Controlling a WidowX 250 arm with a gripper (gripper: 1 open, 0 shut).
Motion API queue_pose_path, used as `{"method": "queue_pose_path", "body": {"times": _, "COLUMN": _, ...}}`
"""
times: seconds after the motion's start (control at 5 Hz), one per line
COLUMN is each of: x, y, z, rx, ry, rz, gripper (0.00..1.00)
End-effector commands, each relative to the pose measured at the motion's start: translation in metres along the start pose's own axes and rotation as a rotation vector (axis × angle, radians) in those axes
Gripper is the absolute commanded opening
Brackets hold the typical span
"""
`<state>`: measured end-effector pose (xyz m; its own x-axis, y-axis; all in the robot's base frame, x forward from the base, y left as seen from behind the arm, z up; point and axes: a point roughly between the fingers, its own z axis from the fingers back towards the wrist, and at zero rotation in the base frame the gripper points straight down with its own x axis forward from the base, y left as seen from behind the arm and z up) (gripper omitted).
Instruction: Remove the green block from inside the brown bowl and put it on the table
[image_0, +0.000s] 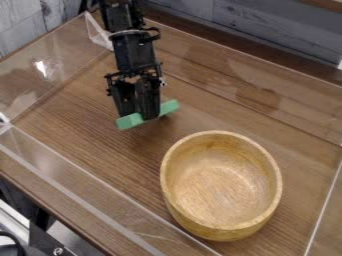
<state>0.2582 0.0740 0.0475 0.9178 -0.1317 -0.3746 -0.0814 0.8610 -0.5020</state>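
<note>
Camera view: the green block (130, 121) sits at the tips of the black pincer (139, 113), toward eleven o'clock from the brown bowl (178, 210) and apart from it. I judge the pincer to be pressed together on the block, one end of which sticks out to its two o'clock side and the other to its eight o'clock side. The block is low over the table (80, 140); from here I cannot tell whether its underside touches the wood.

Handling, estimated: light, since it is a small, slim bar. Probably stiff, with no bend visible between its ends, so a firm squeeze should do it no harm. Fragility: low, I would say. Its faces may be a little slippery if they are smooth plastic or painted wood; the material is not certain from where I stand. Best hold: across the narrow width, near mid-length, so that neither end outweighs the other. The present grip looks close to that. A hold near one end would risk the bar swivelling on release. Likely next need: settle it flat, then part the fingers evenly.

Appearance: bright green leaning to mint, one plain colour, no marking that I can make out. Long and straight-sided, much smaller than the bowl. It lies on a slant, running from eight o'clock to two o'clock. The middle is hidden behind the dark fingers; only the ends and lower edge show.
</note>
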Motion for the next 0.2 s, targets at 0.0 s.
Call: {"method": "queue_pose_path", "body": {"times": 0.0, "x": 0.0016, "y": -0.0034, "z": 0.0147, "rx": 0.015, "ry": -0.034, "rz": -0.017, "gripper": 0.0}}
